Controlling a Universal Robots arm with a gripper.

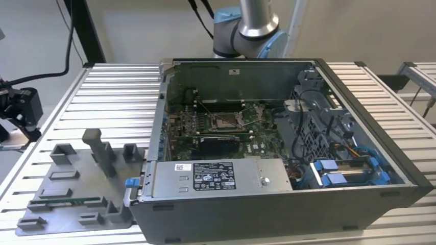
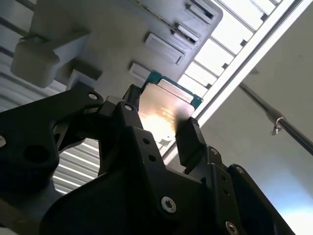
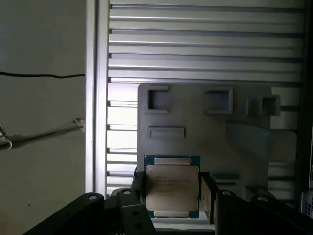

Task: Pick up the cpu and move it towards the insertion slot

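Note:
The cpu (image 3: 172,188), a flat square chip with a silvery top and green rim, sits between the two black fingers of my gripper (image 3: 173,192) in both wrist views. The gripper (image 2: 161,120) is shut on the cpu (image 2: 168,105), one finger on each of two opposite edges. It hangs raised above the grey fixture tray (image 3: 205,137) and the slatted table. In the exterior view my gripper (image 1: 24,115) is at the far left, beyond the table's edge. The insertion slot (image 1: 225,121), a square metal-framed socket, lies on the green board inside the open computer case (image 1: 272,153), well to the exterior view's right.
The grey fixture tray (image 1: 75,199) with upright posts and a green memory stick (image 1: 61,202) lies on the slatted table (image 1: 116,97) between the gripper and the case. A black square (image 1: 219,145) sits just in front of the slot. The arm's base (image 1: 245,30) stands behind the case.

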